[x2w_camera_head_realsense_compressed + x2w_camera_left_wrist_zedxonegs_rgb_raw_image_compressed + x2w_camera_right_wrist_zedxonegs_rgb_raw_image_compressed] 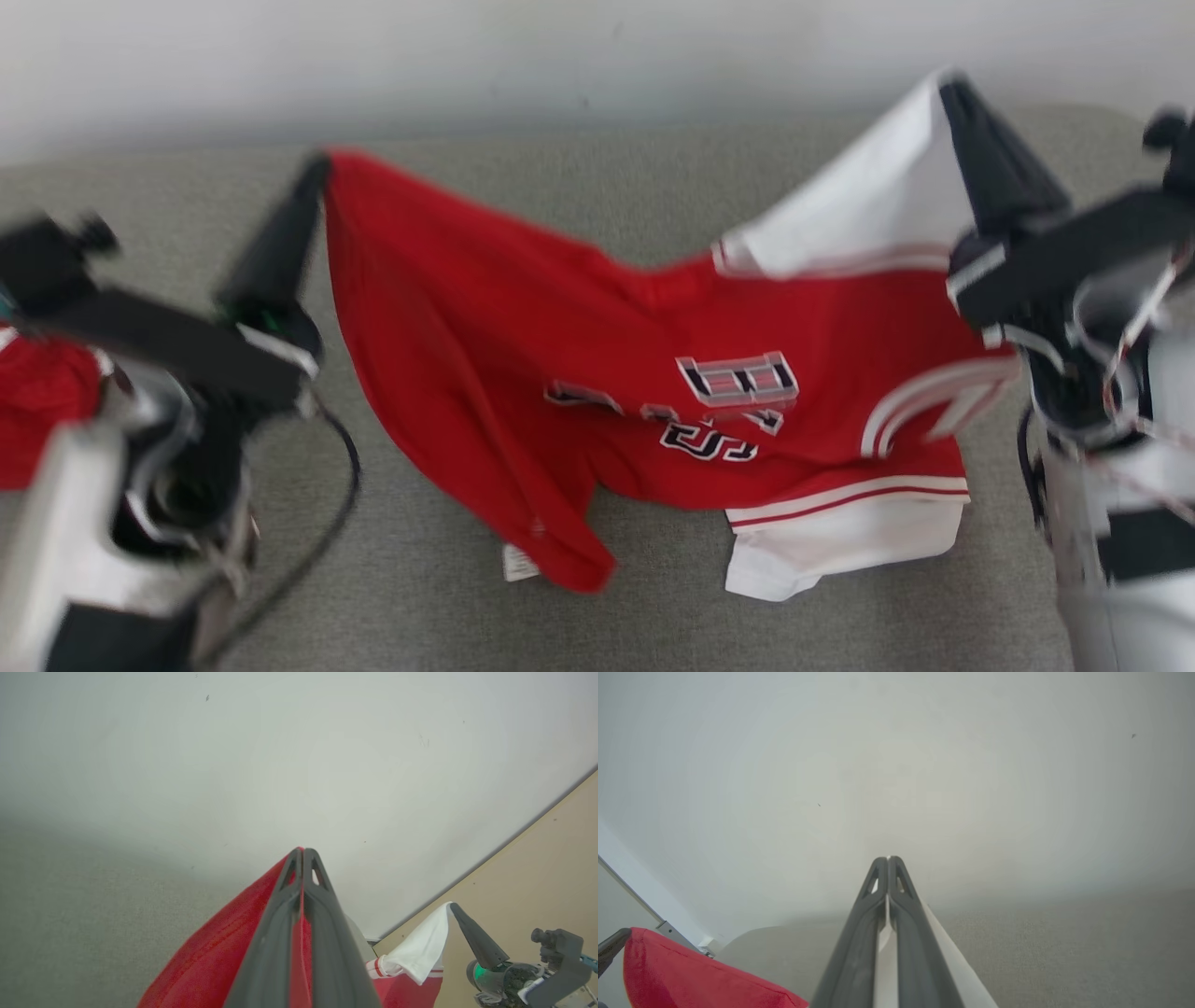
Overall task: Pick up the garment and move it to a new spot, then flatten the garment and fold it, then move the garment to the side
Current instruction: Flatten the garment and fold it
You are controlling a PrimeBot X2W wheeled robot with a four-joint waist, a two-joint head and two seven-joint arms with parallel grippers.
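1 limp red/wht jersey [485,308], sagging, creased.

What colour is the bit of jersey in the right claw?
White, on a red jersey. Head view shows it best.

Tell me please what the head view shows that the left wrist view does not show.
Head view adds: the jersey's full spread, its black-and-white lettering, the lower white sleeve, a black cable and another red cloth at the left edge.
Left wrist view adds: red fabric pinched inside the shut left claw, seen close, and a beige panel on the right.
Both share: the red jersey over the grey surface, the pale wall, and the right claw shut on the upper white sleeve.
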